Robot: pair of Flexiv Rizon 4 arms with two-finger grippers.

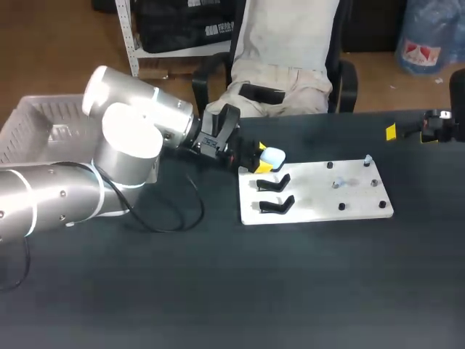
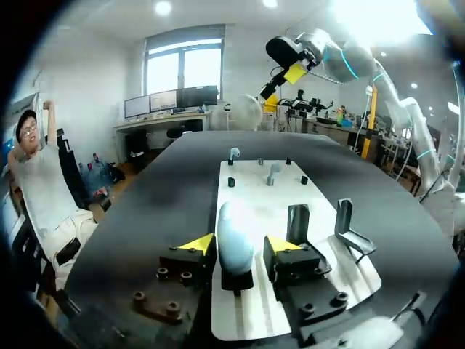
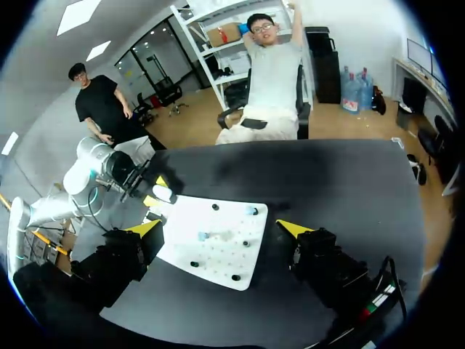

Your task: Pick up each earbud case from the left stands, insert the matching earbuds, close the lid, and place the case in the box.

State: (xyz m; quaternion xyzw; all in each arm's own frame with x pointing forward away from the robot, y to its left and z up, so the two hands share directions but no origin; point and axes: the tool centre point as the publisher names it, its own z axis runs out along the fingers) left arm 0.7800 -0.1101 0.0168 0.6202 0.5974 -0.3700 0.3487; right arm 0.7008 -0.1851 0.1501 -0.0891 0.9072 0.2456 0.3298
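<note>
A pale blue earbud case [image 1: 274, 155] [image 2: 235, 236] stands upright on a black stand at the far left corner of the white board [image 1: 320, 200]. My left gripper [image 1: 266, 161] [image 2: 240, 245] straddles it, one yellow tip on each side. A thin gap still shows on one side, and the gripper is closing. Two bare black stands [image 1: 275, 182] [image 1: 278, 206] follow along the board's left edge. Small pale earbuds [image 1: 368, 158] [image 1: 338, 183] sit on pegs at the board's right part. My right gripper [image 1: 410, 134] [image 3: 219, 229] hangs wide open at the table's far right, holding nothing.
A white slatted basket [image 1: 29, 116] stands at the far left behind my left arm. A black cable [image 1: 182, 211] loops on the dark tabletop beside the board. Several black pegs [image 1: 341, 207] dot the board.
</note>
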